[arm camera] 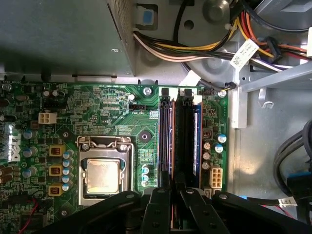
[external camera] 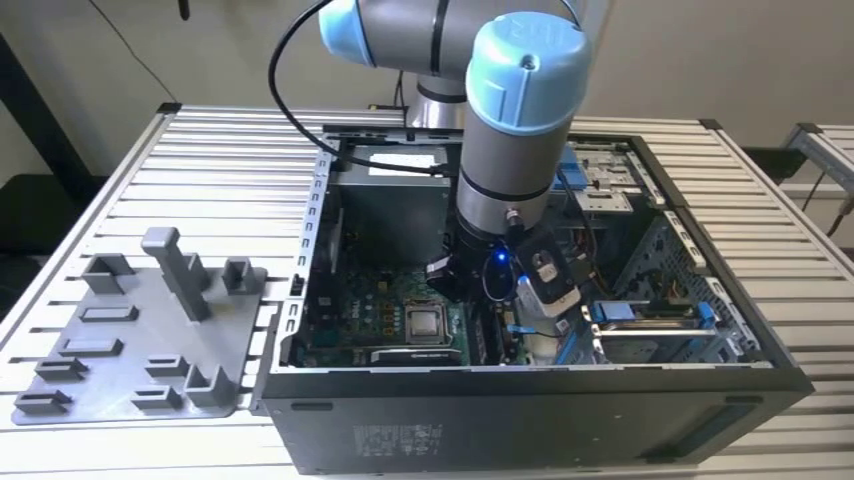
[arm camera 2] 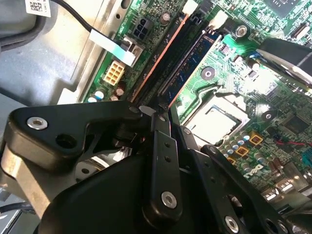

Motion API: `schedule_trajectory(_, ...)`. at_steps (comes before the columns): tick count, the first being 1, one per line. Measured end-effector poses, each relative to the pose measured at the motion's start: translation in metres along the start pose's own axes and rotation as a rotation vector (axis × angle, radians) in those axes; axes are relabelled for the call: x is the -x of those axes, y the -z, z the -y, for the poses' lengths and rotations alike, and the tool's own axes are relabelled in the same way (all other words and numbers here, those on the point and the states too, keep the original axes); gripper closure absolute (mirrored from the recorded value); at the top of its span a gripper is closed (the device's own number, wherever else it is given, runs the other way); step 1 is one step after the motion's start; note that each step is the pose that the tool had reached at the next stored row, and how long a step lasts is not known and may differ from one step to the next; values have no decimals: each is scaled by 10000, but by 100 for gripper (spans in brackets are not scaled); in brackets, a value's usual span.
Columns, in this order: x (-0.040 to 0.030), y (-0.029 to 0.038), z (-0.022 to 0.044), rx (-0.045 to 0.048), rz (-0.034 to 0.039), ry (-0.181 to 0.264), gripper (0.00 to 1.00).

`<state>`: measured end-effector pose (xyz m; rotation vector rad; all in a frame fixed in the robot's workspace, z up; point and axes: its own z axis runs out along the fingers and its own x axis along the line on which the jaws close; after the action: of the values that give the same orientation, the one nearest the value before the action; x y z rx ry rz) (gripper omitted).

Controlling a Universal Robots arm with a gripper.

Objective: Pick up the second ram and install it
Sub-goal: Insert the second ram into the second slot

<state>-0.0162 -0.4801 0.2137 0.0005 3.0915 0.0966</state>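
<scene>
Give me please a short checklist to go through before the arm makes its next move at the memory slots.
1. Gripper at the memory slots: ok, it is at one end of them.
2. Memory stick in a slot: ok, a blue one stands on the side nearest the processor.
3. Stick pressed fully down: cannot tell.
4. White end clips closed: cannot tell.
5. Cables away from the slots: ok, the bundle lies past the board's edge.
</scene>
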Motion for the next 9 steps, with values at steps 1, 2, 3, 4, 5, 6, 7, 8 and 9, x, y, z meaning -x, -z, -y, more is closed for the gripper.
schedule_trajectory(1, 0, 1, 0, -1, -1, 0, 86)
schedule_trajectory(2, 0, 1, 0, -1, -1, -2, 86)
schedule_trajectory(3, 0, 1, 0, -2, -1, -8, 86)
schedule_trajectory(4, 0, 1, 1, -3, 0, -17, 86)
schedule_trajectory(5, 0, 2, 2, -4, 1, -24, 86)
schedule_trajectory(6, -1, 1, 4, -3, 1, -35, 86)
schedule_trajectory(7, 0, 1, 6, -1, 2, -46, 86)
schedule_trajectory(8, 0, 1, 8, -1, 3, -60, 86)
schedule_trajectory(9, 0, 1, 11, -4, 4, -71, 86)
